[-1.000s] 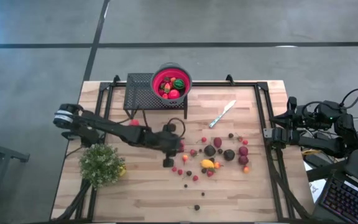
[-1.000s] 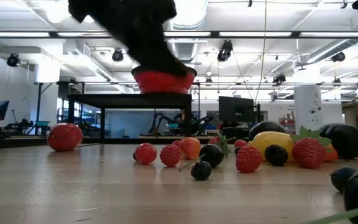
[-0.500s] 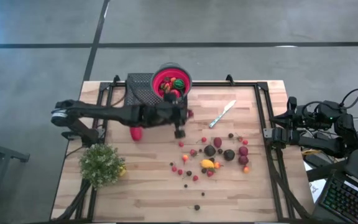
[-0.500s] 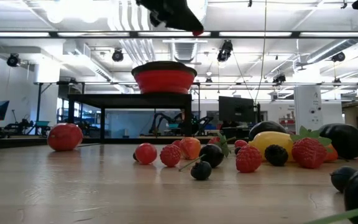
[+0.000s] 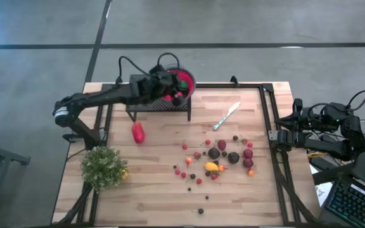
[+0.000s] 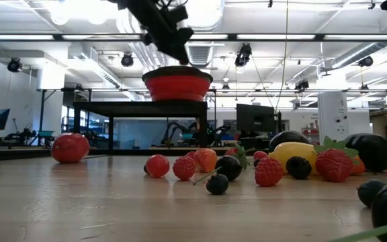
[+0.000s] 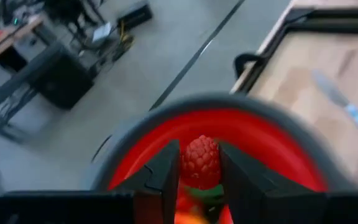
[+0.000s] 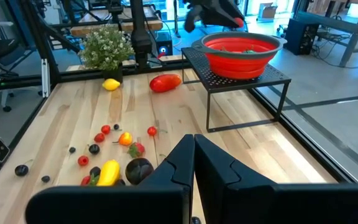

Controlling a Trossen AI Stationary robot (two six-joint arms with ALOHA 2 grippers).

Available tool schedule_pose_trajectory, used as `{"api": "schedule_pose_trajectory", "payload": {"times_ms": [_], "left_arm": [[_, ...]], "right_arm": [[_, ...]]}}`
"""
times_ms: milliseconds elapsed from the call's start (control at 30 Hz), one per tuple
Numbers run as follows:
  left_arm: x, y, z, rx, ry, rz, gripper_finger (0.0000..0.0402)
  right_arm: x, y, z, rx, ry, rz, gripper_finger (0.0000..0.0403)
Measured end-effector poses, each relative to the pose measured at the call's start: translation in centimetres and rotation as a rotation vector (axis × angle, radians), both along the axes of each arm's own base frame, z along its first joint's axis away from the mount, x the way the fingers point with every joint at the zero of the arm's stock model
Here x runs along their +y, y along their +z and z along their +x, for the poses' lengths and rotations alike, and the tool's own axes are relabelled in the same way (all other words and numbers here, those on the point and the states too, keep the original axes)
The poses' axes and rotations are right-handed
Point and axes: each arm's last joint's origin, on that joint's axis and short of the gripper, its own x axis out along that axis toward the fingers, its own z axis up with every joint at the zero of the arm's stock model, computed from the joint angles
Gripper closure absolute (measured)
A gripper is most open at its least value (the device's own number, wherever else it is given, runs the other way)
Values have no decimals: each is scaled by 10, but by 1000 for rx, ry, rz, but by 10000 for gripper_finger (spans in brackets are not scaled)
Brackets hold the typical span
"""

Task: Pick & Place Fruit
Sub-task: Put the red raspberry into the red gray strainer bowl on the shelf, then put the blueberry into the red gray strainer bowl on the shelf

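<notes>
Left gripper (image 7: 199, 177) is up over the red bowl (image 5: 181, 83), jaws closed down on a red raspberry (image 7: 199, 162) pinched between the two fingers; bowl already has several pieces in it. The bowl sits on a black mesh stand (image 5: 146, 96) at the far edge of the table (image 5: 151, 196), a light wood-plank top with a black frame around it. Right gripper (image 8: 193, 149) is parked off the table's right edge, fingers pressed together, holding nothing. Rest of the fruit (image 5: 215, 159) lies loose on the planks near the table's middle: small red berries, a yellow piece, dark maroon ones, an orange bit, with a few strays closer to the near edge. Larger red piece (image 5: 138, 132) lies alone on the left side, near the stand. Silver knife (image 5: 226, 116) lies diagonally between the stand and the scatter, touching neither. Bushy green plant (image 5: 103, 167) stands at the left, a yellow piece (image 8: 110, 84) just beside it. Floor around the table is grey concrete with dark lines. The low view shows an open lab: strip lights, ceiling ducts, monitors and benches behind.
</notes>
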Motion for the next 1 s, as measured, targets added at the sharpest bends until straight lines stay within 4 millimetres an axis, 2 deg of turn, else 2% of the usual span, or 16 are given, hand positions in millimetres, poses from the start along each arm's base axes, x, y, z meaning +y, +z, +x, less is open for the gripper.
{"api": "schedule_pose_trajectory", "payload": {"times_ms": [200, 433, 533, 767, 1000], "left_arm": [[20, -5, -9, -1, 78, -27, 271], [24, -6, -12, 23, 81, -23, 193], [20, -7, -12, 83, 55, -22, 168], [-22, 14, -5, 92, -179, -39, 166], [-81, 10, 6, 111, -526, -132, 168]], "right_arm": [[0, 0, 0, -1, -1, 1, 394], [0, 0, 0, 0, 0, 0, 394], [0, 0, 0, -1, -1, 1, 394], [0, 0, 0, -1, -1, 0, 394], [0, 0, 0, -1, -1, 1, 394]]}}
